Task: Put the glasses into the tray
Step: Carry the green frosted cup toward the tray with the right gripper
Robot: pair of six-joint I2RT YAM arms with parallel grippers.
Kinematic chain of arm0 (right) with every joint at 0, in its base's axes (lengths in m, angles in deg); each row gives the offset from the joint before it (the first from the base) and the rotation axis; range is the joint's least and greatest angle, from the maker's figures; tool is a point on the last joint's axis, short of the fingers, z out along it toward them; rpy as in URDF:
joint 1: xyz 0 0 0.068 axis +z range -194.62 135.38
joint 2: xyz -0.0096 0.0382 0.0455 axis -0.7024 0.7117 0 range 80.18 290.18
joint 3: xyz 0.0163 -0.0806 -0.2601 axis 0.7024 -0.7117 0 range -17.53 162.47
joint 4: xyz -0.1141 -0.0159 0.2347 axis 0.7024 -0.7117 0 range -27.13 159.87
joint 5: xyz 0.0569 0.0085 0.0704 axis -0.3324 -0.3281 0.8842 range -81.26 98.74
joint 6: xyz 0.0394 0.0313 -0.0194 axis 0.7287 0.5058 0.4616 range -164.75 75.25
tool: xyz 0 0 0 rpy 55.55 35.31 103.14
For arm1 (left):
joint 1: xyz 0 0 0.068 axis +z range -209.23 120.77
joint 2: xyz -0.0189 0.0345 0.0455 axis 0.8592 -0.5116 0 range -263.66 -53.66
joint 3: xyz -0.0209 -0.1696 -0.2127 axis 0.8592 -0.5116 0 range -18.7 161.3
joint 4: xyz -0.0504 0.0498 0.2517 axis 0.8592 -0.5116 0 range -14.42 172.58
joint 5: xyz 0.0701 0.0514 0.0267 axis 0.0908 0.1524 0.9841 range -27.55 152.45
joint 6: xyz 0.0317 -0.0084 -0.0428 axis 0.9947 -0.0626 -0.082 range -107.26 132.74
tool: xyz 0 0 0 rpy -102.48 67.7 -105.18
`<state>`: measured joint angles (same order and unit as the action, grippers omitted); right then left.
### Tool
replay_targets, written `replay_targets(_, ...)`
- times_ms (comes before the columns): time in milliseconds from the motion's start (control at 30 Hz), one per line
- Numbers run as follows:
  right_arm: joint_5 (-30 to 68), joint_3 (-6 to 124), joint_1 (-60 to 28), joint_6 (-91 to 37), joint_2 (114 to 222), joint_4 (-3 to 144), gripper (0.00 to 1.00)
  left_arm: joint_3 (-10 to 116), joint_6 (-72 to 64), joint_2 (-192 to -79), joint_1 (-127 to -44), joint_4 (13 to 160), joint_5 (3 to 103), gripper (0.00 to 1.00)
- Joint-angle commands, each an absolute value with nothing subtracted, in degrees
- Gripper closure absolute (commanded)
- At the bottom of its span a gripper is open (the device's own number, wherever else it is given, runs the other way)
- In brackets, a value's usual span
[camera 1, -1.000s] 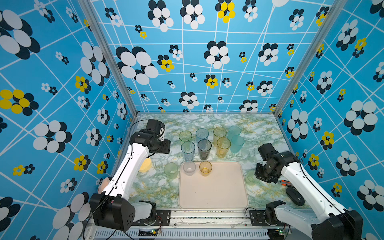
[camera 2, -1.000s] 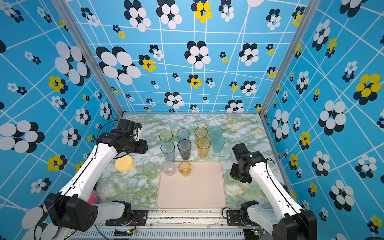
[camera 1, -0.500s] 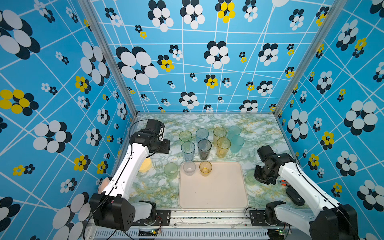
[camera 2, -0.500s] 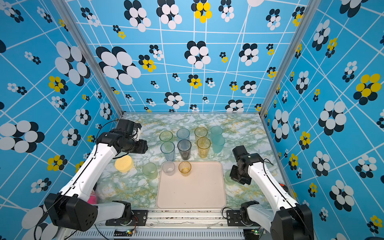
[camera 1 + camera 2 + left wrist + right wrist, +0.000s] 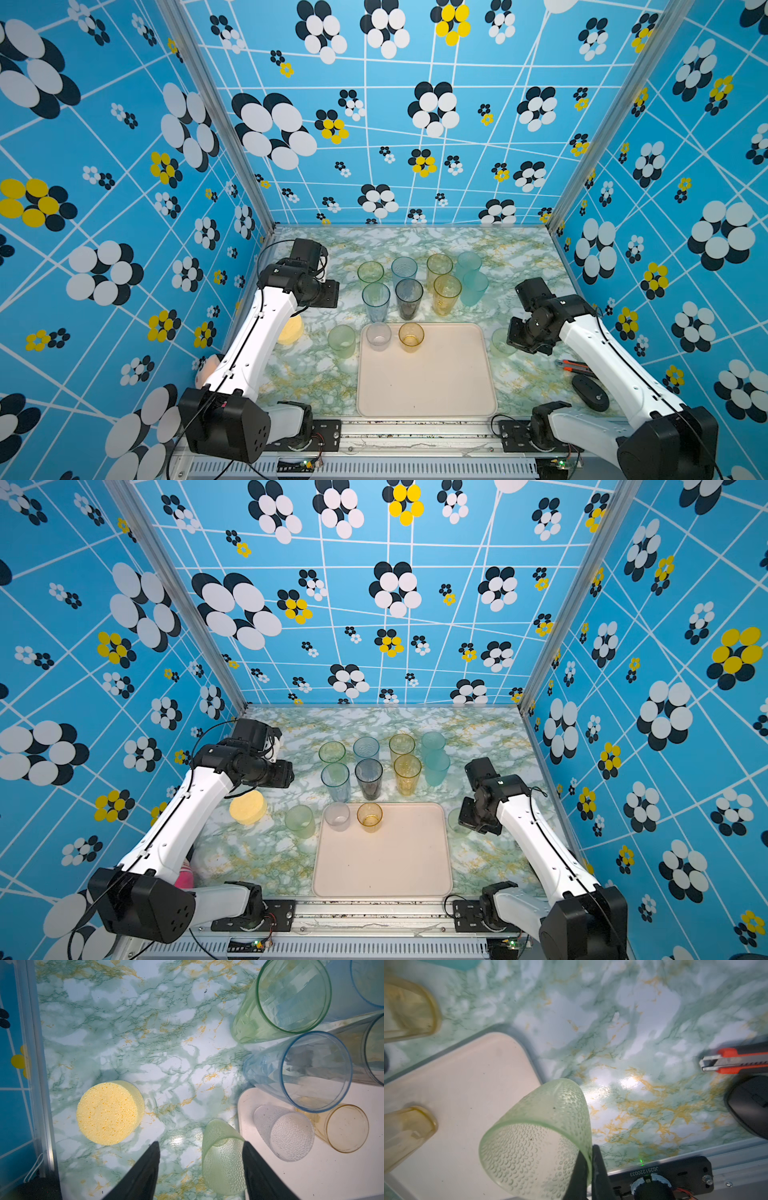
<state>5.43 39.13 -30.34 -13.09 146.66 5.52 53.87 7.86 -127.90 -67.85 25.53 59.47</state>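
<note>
Right pincer [image 5: 588, 1169] clamps a short green glass [image 5: 537, 1126] by its rim beside the tray [image 5: 467, 1076], to lift it in; left pincer [image 5: 200, 1169] hangs open above another green glass [image 5: 222, 1159]

The left arm [image 5: 257, 332] and the right arm [image 5: 602, 365] look alike: long white shells, dotted with small dark screws, between rounded black joint housings. The big black shoulder block [image 5: 224, 424] has a cluster of small round holes. Thin black cables [image 5: 268, 250] loop near the wrist, beside a boxy black camera [image 5: 307, 251]. The fingers [image 5: 141, 1174] are matt black and taper to narrow tips. Black base plates [image 5: 326, 428] with small screws sit on a silver rail [image 5: 415, 430]. In the right wrist view one plate [image 5: 654, 1169] bears white serial lettering.
</note>
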Motion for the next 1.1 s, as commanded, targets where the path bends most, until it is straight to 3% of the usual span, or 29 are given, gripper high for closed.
replay_targets(0,2.87,44.72,-26.87,-15.05,148.47,0.57,1.0,54.05,7.24,-125.5,-67.4,23.18,60.5,0.35)
replay_targets(300,5.02,46.38,-22.57,-15.6,153.77,2.72,1.0,51.97,4.52,-120.29,-67.4,18.48,60.44,0.35)
replay_targets(1067,10.23,46.0,-22.68,-21.01,167.6,14.71,1.0,46.12,-4.6,-115.32,-69.32,13.13,59.91,0.34)
